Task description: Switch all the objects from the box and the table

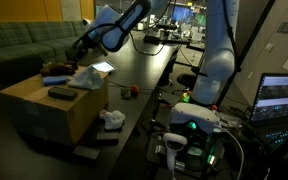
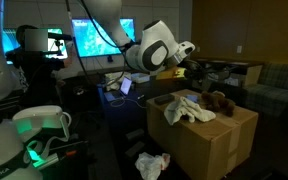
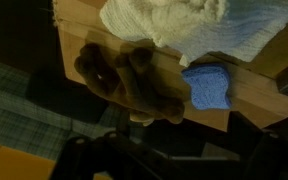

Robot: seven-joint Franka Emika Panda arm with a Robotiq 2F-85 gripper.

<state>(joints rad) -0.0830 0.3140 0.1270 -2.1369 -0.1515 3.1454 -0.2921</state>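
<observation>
Claw (image 1: pixel 80 48) agape above box (image 1: pixel 39 115); white cloth (image 3: pixel 164 20), blue item (image 3: pixel 209 88) atop.

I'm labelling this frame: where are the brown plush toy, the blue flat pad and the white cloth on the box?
Brown plush toy (image 3: pixel 124 80), wrist view, middle of its body.
Blue flat square pad (image 3: pixel 212 87), wrist view, centre of its top face.
White crumpled cloth (image 3: pixel 164 18), wrist view, its folded middle.

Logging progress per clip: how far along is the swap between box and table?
Nothing clearly done. The gripper hangs over the box, jaws open and empty. White cloth, blue item and brown toy lie on it; red ball sits on the table.
</observation>
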